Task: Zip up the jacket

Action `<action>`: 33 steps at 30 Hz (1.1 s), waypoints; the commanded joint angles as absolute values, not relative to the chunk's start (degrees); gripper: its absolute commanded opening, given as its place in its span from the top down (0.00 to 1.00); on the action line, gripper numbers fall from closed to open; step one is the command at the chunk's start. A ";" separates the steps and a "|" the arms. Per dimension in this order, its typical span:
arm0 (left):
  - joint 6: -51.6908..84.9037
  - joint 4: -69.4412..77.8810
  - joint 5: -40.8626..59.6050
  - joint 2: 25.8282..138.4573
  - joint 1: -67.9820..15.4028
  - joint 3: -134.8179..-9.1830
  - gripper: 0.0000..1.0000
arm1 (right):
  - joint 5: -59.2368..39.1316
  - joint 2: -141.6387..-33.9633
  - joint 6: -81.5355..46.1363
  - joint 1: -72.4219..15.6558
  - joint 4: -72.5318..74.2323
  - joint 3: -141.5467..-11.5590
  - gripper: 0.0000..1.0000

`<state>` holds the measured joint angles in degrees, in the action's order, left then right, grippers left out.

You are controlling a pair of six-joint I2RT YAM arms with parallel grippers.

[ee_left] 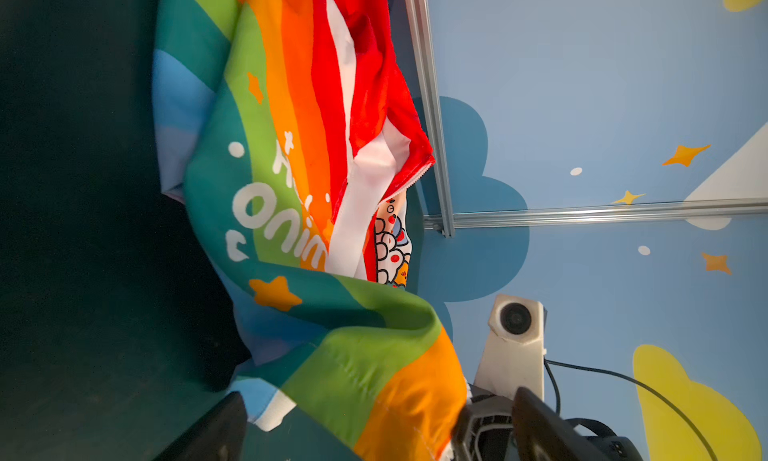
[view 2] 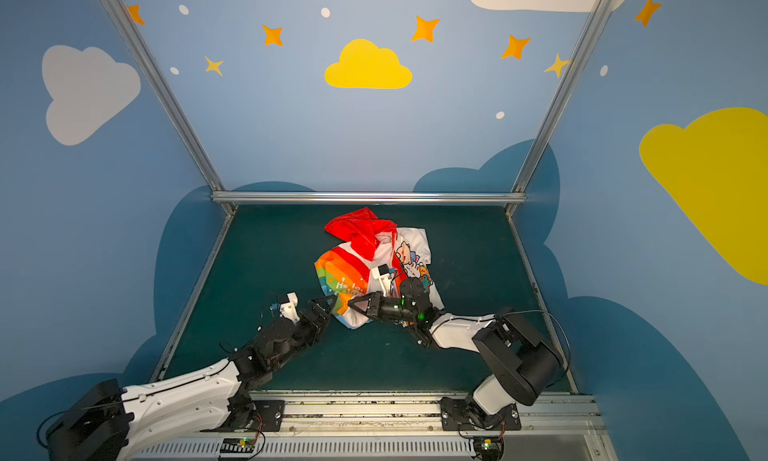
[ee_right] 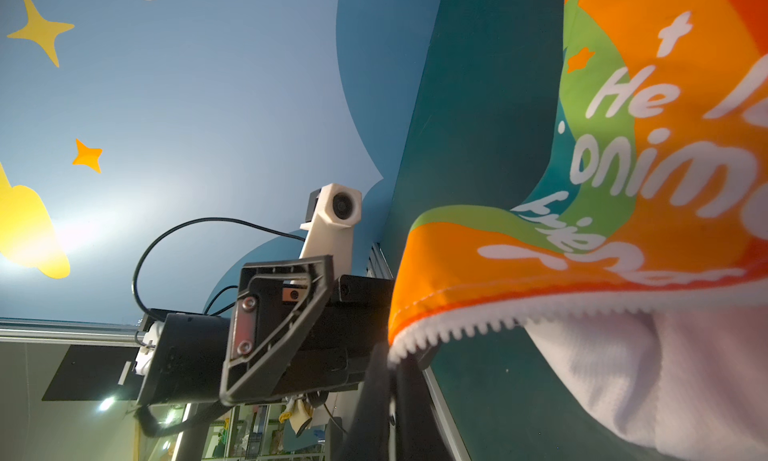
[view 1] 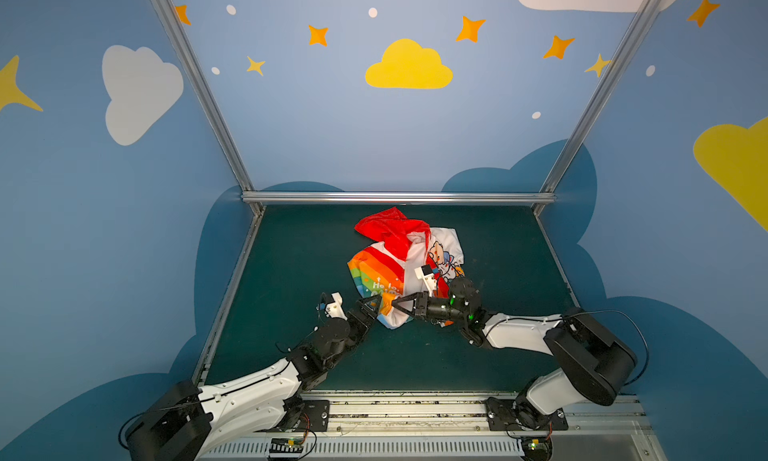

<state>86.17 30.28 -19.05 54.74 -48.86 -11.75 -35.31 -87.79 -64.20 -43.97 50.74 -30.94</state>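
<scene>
Two grippers face each other at the 6 o'clock edge of the small white thin-fabric child's jacket (view 1: 409, 257), which lies crumpled near the middle of the dark green tabletop (view 1: 291, 272). Its red hood (view 1: 390, 230) bunches at the heap's 12 o'clock end, the rainbow-striped panel (view 1: 370, 268) lies at 9 o'clock and the cartoon animal print (view 1: 444, 259) at 3 o'clock. The right gripper (view 1: 394, 304) has its jaws closed tight on the orange hem corner (ee_right: 424, 272), pinching the white zipper teeth (ee_right: 478, 326) and holding that corner raised. The left gripper (view 1: 374, 303), at 7 o'clock, has its jaws spread wide. In the left wrist view the raised corner sits between them, ungripped.
</scene>
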 commanded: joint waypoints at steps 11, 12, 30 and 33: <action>86.68 34.96 -15.41 61.25 -48.27 -15.11 0.00 | -40.69 -90.09 -59.03 -42.44 47.67 -35.55 1.00; 86.77 32.98 -15.15 60.84 -48.54 -16.11 0.00 | -41.02 -90.54 -59.15 -42.37 48.20 -35.85 1.00; 97.52 51.51 -17.59 77.56 -49.69 -15.98 0.17 | -40.83 -87.47 -60.48 -42.20 46.25 -34.04 1.00; 98.79 52.72 -19.66 78.40 -50.26 -14.71 0.27 | -39.44 -85.58 -59.29 -42.17 43.83 -33.05 1.00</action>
<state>97.27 49.65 -17.78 77.65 -49.71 -16.03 -40.16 -88.62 -61.19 -42.33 45.19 -33.78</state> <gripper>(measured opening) 0.747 0.048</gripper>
